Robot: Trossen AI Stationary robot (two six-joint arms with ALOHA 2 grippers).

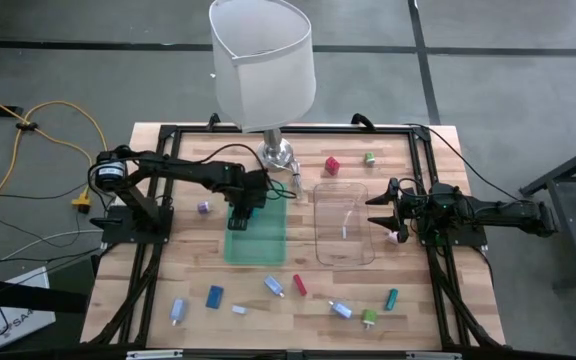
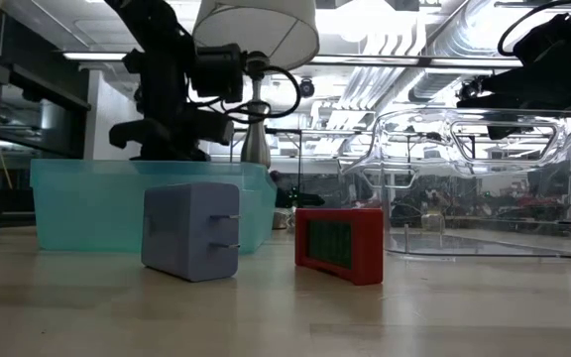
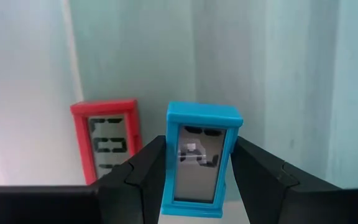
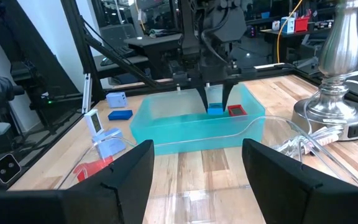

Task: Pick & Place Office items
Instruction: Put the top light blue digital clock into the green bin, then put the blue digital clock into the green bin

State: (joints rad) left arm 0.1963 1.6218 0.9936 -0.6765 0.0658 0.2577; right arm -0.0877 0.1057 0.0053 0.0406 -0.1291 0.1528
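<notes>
Now the left gripper point(image 3: 194, 180) hangs low inside the see-through teal plastic bin point(image 4: 194, 134), with its two dark fingers point(image 3: 145, 180) on each side of a small blue rectangle with a grey screen point(image 3: 201, 158). The fingers sit partway open and look like they touch the blue piece on both sides, so it seems to be held. It stands upright, and I think the arm is about to let it go there, because the bin looks like the place where the office items get put.

Just beside the blue one stands a small red rectangle with the same kind of grey screen point(image 3: 107, 143). It is upright too, near the bin's wall. Both look like tiny toy clocks, flat and boxy, with a bright plastic frame around a dull grey face with dark marks.

The right gripper point(image 4: 197, 168) waits partly open and empty over the clear plastic tray point(image 1: 344, 225), well away from the bin.

More little pieces lie on the wooden table point(image 1: 408, 300) near the front edge, in blue, red, teal and green. A red framed piece point(image 2: 340, 245) and a pale blue plug block point(image 2: 191, 231) sit close to the low camera. A lamp with a white shade point(image 1: 264, 62) stands behind the bin.
</notes>
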